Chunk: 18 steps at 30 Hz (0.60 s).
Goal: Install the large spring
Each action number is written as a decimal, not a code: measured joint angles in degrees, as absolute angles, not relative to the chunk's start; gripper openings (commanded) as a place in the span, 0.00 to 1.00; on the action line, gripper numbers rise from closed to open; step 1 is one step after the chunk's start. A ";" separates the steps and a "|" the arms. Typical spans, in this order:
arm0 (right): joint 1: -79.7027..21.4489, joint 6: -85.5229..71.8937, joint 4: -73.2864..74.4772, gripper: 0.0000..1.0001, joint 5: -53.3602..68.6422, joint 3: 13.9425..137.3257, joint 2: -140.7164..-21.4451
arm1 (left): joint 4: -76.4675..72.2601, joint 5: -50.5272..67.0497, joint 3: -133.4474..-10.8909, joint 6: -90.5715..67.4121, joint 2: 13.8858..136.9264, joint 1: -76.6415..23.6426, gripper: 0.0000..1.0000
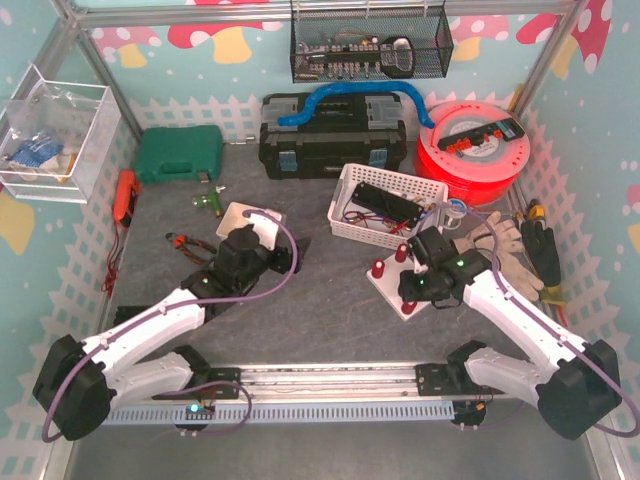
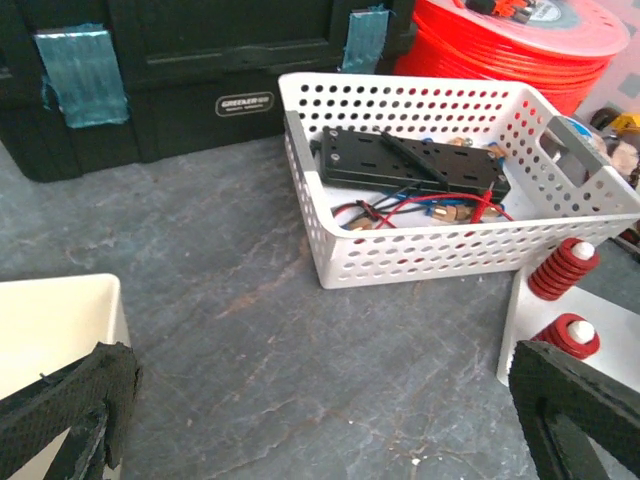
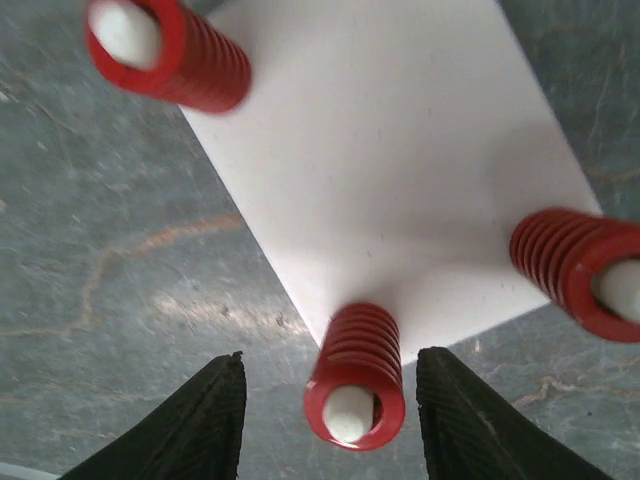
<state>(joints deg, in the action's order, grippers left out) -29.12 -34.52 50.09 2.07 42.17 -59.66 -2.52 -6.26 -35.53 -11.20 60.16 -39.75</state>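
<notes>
A white base plate point(image 3: 400, 150) lies on the grey table and carries four white posts. Each post has a red spring on it. In the right wrist view one red spring point(image 3: 355, 375) sits on the post at the plate's near corner, right between my fingers. My right gripper point(image 3: 335, 405) is open around it, and neither finger touches it. Two more springs stand at the upper left point(image 3: 170, 50) and at the right point(image 3: 580, 270). My left gripper point(image 2: 325, 430) is open and empty over bare table, left of the plate point(image 2: 620, 350).
A white perforated basket point(image 2: 430, 250) with a black part and wires stands behind the plate. A black toolbox point(image 1: 330, 135) and a red cable reel point(image 1: 470, 150) are at the back. A white box point(image 1: 250, 215) lies by my left gripper, and work gloves point(image 1: 500, 235) lie at the right.
</notes>
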 measured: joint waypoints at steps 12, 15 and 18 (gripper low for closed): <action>-29.12 -32.93 29.30 0.99 -13.30 55.81 -53.78 | -17.65 -15.68 -28.93 -8.14 57.36 -39.48 0.99; -29.12 -28.36 14.68 0.99 -21.85 49.69 -50.48 | -25.96 -19.77 -24.93 -2.63 57.76 -38.26 0.99; -28.29 -21.41 -1.45 0.99 -28.97 39.66 -48.49 | -31.29 -21.78 -22.61 0.21 59.42 -33.82 0.99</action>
<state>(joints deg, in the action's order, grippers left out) -28.29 -21.41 -1.45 -28.97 39.66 -48.49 -31.29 -21.78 -22.61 0.21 59.42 -33.82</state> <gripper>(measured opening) 0.986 0.993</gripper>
